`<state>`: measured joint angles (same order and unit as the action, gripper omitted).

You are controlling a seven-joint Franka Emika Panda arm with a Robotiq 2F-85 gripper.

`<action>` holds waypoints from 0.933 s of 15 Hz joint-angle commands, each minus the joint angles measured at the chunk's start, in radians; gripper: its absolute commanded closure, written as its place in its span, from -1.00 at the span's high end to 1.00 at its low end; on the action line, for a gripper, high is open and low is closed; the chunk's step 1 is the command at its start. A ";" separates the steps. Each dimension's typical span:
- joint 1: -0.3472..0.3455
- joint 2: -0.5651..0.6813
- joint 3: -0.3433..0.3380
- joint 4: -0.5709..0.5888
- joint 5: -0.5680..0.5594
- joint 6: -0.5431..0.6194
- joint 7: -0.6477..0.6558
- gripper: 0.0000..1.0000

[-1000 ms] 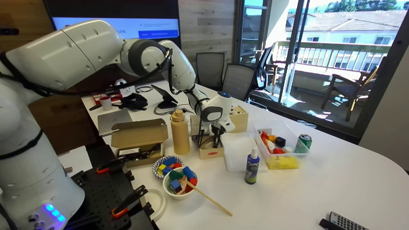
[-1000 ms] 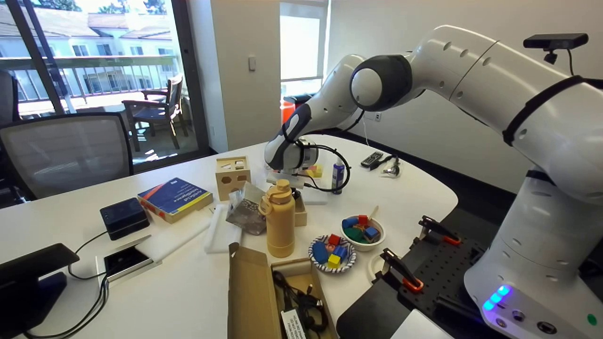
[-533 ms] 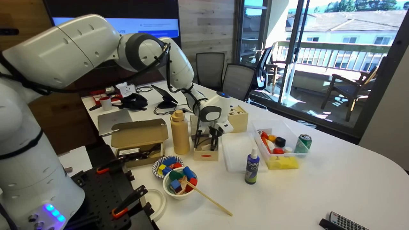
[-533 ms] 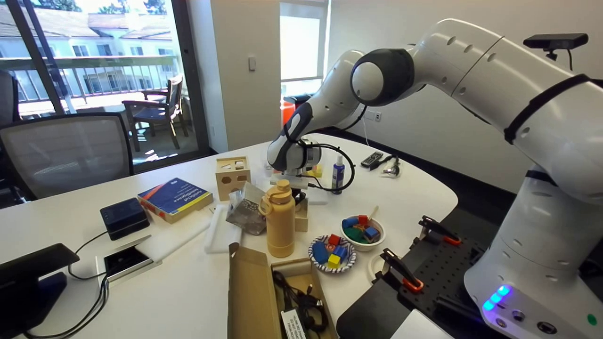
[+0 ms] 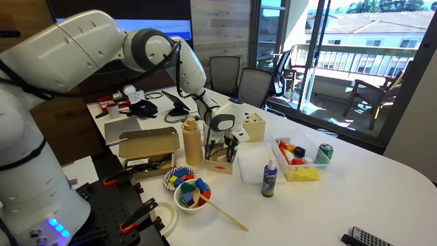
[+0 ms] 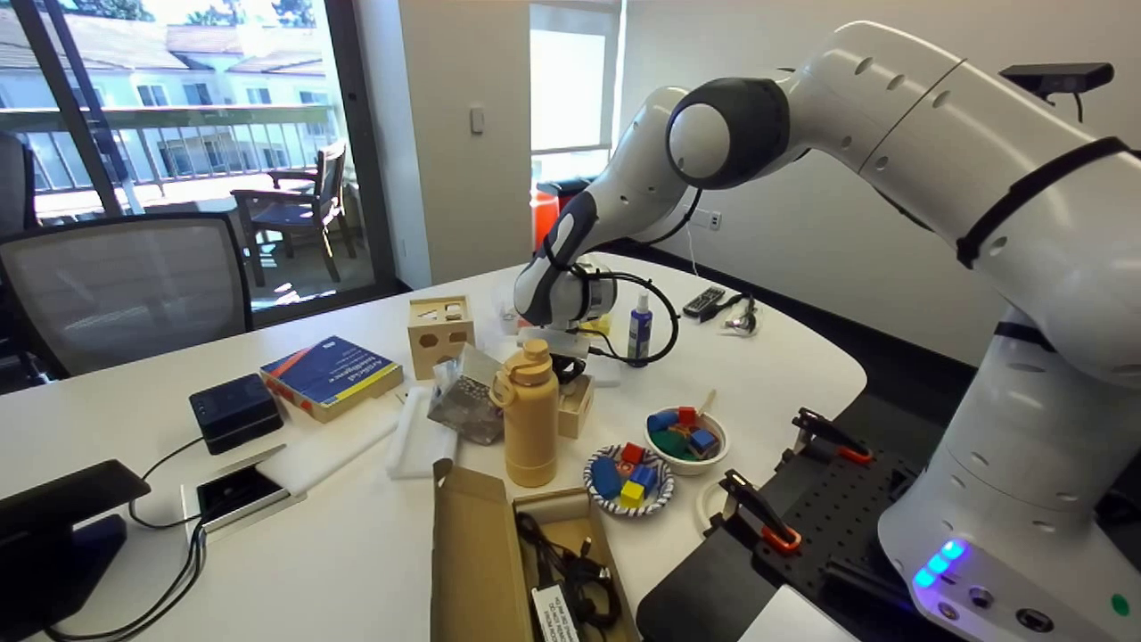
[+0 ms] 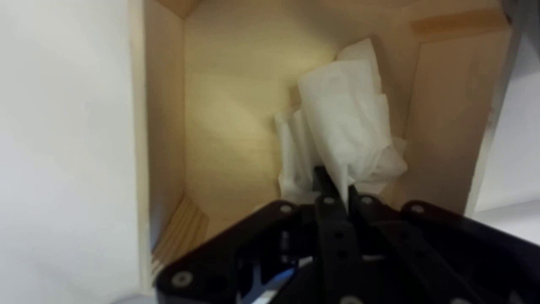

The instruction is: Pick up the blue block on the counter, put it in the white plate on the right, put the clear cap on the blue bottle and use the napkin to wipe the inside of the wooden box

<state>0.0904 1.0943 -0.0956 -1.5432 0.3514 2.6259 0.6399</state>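
Turned slightly askew compared with half a second ago, the wooden box (image 5: 220, 167) sits at a new angle on the worktop (image 5: 324, 205), while the robot arm (image 5: 90, 44) stands a little higher at its elbow. Deep inside the box, the end effector (image 7: 339, 188) pinches a crumpled white napkin (image 7: 346, 114), which bunches ahead of the tips and nearer one side wall than the opposite one in the wrist view; how firmly the paper bears on the wooden floor is hard to tell.

Wiping the box's inside, the last job on the list, appears to be under way. Next, the work likely calls for holding that pinch and drawing the napkin across to the farther wall and into the corners, with gentle sideways force, since the box seems free to slide.

Near the box in an exterior view stands a yellow bottle (image 5: 193, 145). Off its opposite side, a blue bottle (image 5: 269, 181) stands upright beside a translucent lid (image 5: 254, 160); whether the clear cap is seated on its pale top is too small to tell. Closer to the robot's base, a round white dish (image 5: 190, 209), probably the task's plate, holds a blue block, which may mean the opening step is done.
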 commanded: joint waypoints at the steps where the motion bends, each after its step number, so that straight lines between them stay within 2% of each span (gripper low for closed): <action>1: -0.069 -0.153 0.062 -0.166 0.009 -0.027 -0.099 -0.99; 8: -0.149 -0.434 0.088 -0.499 0.114 0.055 -0.177 -0.99; 10: -0.170 -0.490 0.092 -0.601 0.191 0.158 -0.163 -0.99; 12: -0.219 -0.536 0.119 -0.715 0.295 0.296 -0.181 -0.99; 14: -0.309 -0.532 0.172 -0.773 0.415 0.421 -0.230 -0.99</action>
<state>-0.1074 0.6219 0.0037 -2.1830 0.6387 2.9095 0.4746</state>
